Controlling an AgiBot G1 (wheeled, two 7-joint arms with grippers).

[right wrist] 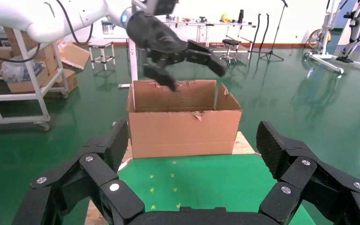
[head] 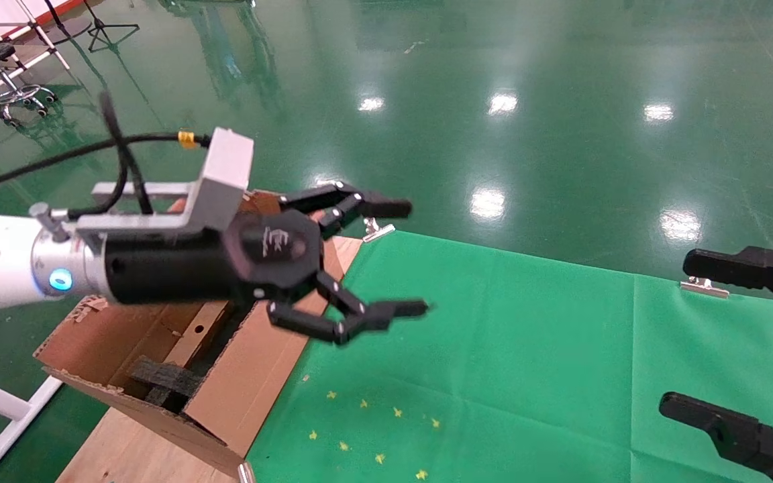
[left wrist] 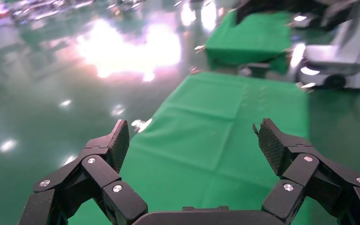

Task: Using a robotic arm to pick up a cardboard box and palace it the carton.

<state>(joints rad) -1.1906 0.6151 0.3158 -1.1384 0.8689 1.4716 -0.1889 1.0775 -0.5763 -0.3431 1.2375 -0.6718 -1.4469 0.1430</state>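
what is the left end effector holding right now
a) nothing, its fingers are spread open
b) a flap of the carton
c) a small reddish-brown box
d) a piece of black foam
a: the left end effector hangs above the right edge of the carton with its fingers spread wide, and the left wrist view shows only the green cloth between them.

Left tool [head: 386, 258] above carton [head: 225, 396], cloth [head: 527, 362] rightward.
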